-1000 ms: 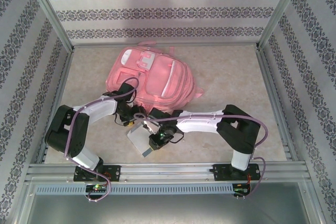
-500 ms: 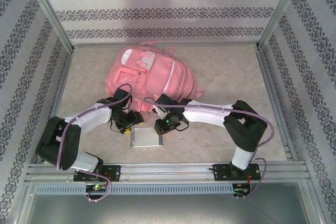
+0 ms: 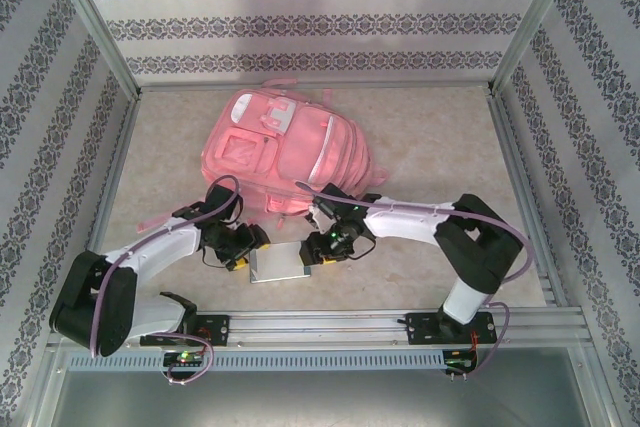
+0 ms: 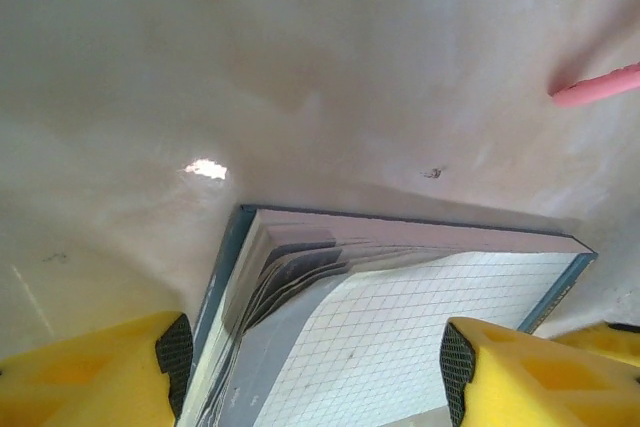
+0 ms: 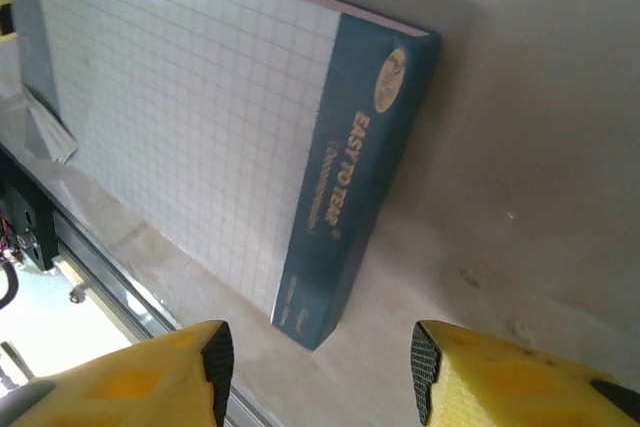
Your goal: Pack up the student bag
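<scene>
The student bag (image 3: 280,150) is a large pink backpack lying flat at the back middle of the table. In front of it a book (image 3: 278,263) with a white grid cover and a dark blue spine (image 5: 355,187) lies flat on the table. My left gripper (image 3: 243,245) is low at the book's left end, open. Its yellow fingers (image 4: 120,372) straddle a corner of the book (image 4: 400,307), where the pages fan out. At the book's right end, just off the spine, my right gripper (image 3: 322,245) stands open with nothing between its fingers (image 5: 500,377).
A pink strap (image 4: 600,85) of the bag lies on the table beyond the book. A metal rail (image 3: 320,325) runs along the near edge just in front of the book. Patterned walls (image 3: 60,127) close in the sides and back.
A second ago the right gripper held the book tilted off the table. The book now lies flat, and the right gripper has let go and opened. The left arm has swung nearer.
</scene>
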Controlling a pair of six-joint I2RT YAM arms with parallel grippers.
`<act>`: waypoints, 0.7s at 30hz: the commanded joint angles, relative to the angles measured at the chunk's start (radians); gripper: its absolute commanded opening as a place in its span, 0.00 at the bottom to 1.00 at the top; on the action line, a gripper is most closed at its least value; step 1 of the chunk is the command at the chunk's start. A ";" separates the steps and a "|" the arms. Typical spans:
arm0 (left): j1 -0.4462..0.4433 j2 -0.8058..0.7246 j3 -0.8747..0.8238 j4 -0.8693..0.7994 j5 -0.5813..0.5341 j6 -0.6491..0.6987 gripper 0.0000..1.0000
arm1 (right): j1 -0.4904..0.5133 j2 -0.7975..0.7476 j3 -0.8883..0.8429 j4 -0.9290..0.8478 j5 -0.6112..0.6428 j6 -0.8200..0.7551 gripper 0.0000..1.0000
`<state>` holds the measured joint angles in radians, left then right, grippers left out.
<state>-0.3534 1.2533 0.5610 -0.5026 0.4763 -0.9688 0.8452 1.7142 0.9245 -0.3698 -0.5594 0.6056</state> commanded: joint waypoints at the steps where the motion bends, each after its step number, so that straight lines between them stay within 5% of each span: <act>1: -0.011 -0.020 -0.026 0.016 0.023 -0.031 0.66 | -0.025 0.047 -0.003 0.080 -0.069 0.068 0.50; 21: -0.053 0.004 -0.077 0.130 0.057 -0.110 0.51 | -0.037 0.142 0.035 0.258 -0.239 0.197 0.48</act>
<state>-0.3740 1.2350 0.5060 -0.4660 0.4862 -1.0515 0.7876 1.8179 0.9318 -0.2268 -0.7425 0.7933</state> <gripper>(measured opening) 0.516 0.476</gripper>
